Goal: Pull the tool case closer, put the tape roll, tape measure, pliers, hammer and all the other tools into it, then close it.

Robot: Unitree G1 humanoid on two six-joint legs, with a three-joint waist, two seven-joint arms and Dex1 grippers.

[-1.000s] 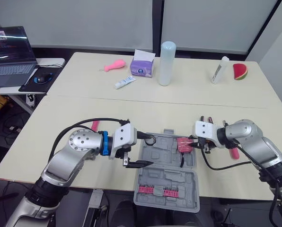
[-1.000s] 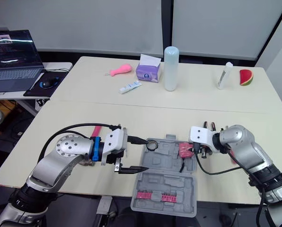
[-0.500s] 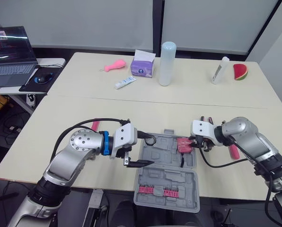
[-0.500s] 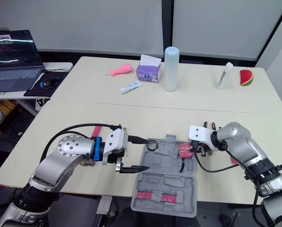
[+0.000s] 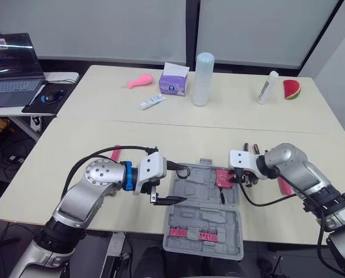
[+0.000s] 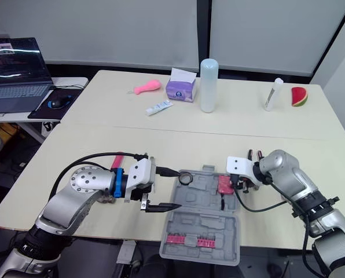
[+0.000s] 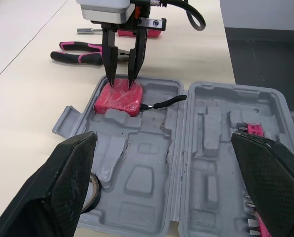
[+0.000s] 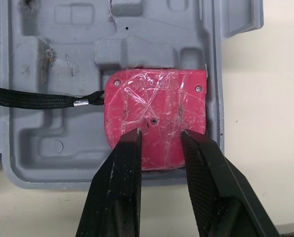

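The grey tool case (image 5: pixel 204 223) lies open at the table's front edge, with a pink bit holder (image 5: pixel 191 233) in its lid. A red tape measure (image 8: pixel 157 118) lies flat in the case's far right pocket, its black strap trailing into the tray. My right gripper (image 8: pixel 159 133) stands over it with a narrow gap between the fingers, their tips on its top face. A black tape roll (image 5: pixel 184 172) sits at the case's far left corner. My left gripper (image 5: pixel 181 185) is wide open beside that corner, holding nothing. Pink-handled pliers (image 7: pixel 80 53) lie right of the case.
A pink-handled tool (image 5: pixel 285 186) lies right of the case and another (image 5: pixel 115 153) partly hidden by my left arm. At the back are a tissue box (image 5: pixel 173 81), tall bottle (image 5: pixel 202 78), tube (image 5: pixel 152 102), white stick (image 5: pixel 265 87), watermelon slice (image 5: pixel 292 88) and laptop (image 5: pixel 10 69).
My right gripper has edged slightly down over the tape measure, which stays in its pocket. The left arm has not moved.
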